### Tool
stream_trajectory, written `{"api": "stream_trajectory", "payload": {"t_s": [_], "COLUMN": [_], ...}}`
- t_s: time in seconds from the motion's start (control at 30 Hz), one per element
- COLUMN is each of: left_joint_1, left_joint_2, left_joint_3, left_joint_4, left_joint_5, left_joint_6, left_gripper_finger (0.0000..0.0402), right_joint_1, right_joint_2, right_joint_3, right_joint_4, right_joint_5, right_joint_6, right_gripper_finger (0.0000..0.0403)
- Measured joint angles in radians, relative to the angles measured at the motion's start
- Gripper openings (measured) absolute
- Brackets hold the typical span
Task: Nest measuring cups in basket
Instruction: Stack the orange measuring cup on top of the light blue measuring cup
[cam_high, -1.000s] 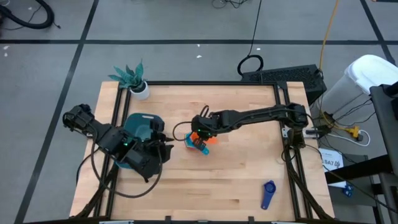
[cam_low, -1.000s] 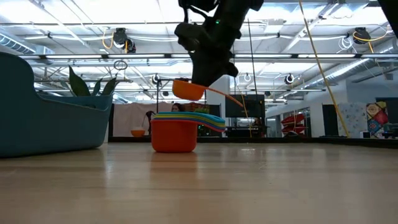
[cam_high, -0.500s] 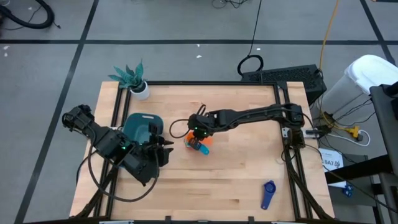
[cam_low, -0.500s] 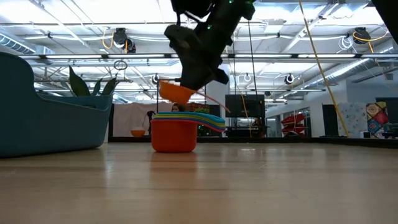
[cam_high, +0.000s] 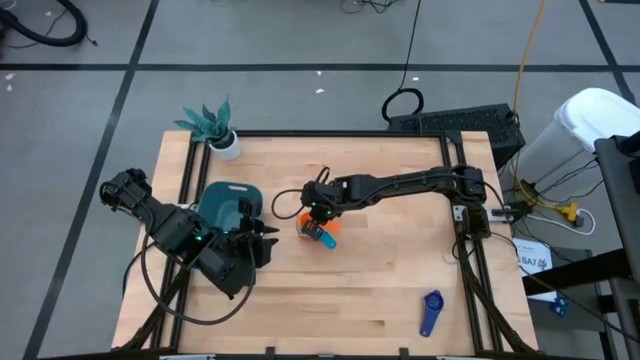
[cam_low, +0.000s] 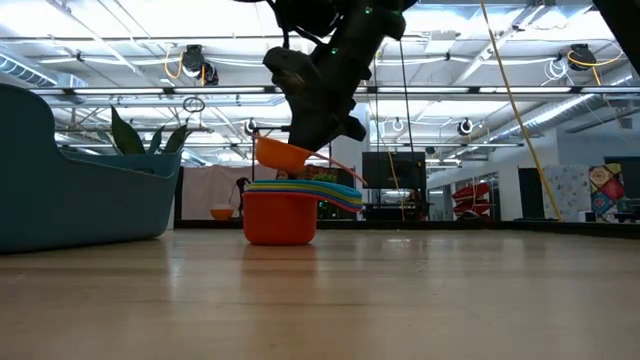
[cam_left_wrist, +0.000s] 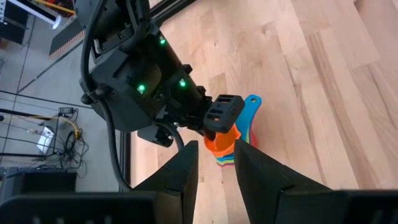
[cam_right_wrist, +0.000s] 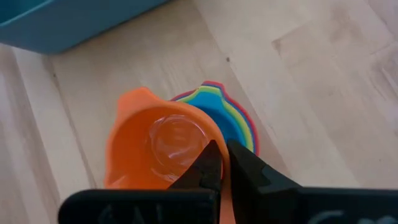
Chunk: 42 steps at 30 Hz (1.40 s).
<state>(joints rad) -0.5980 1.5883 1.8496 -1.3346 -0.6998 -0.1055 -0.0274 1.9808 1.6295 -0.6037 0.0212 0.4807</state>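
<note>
My right gripper is shut on an orange measuring cup and holds it just above a nested stack of cups. The stack stands on its red bottom cup near the table's middle, with blue, green and yellow rims showing. The teal basket stands on the table left of the stack. My left gripper hangs beside the basket's near right corner, open with nothing between its fingers. A dark blue cup lies near the front right corner. My right gripper pinches the orange cup's rim between its two fingers. The fingers slant down from the table's right. The cup hangs clear of the stack, mouth up, slightly tilted.
A small white pot with a teal plant stands at the far left corner. Bare wood lies in front of the stack and to its right.
My right gripper has carried the orange cup a little toward the table's left and slightly down, so the cup now hangs closer over the stack. The stack and basket have stayed in place.
</note>
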Motion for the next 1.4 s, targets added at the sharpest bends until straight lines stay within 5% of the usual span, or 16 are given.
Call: {"api": "stream_trajectory", "payload": {"t_s": [0.83,1.4], "left_joint_1": [-0.021,-0.052], "left_joint_2": [0.000,0.000], "left_joint_3": [0.000,0.000], "left_joint_4": [-0.001,-0.001], "left_joint_5": [0.001,0.001], "left_joint_6": [-0.028,-0.037], "left_gripper_finger": [0.0106,0.0106], "right_joint_1": [0.000,-0.002], "right_joint_2": [0.001,0.002], "right_joint_3": [0.000,0.000], "right_joint_4": [0.027,0.032], "right_joint_5": [0.002,0.007], "right_joint_6": [-0.063,-0.059], "right_gripper_finger": [0.0022,0.0140]}}
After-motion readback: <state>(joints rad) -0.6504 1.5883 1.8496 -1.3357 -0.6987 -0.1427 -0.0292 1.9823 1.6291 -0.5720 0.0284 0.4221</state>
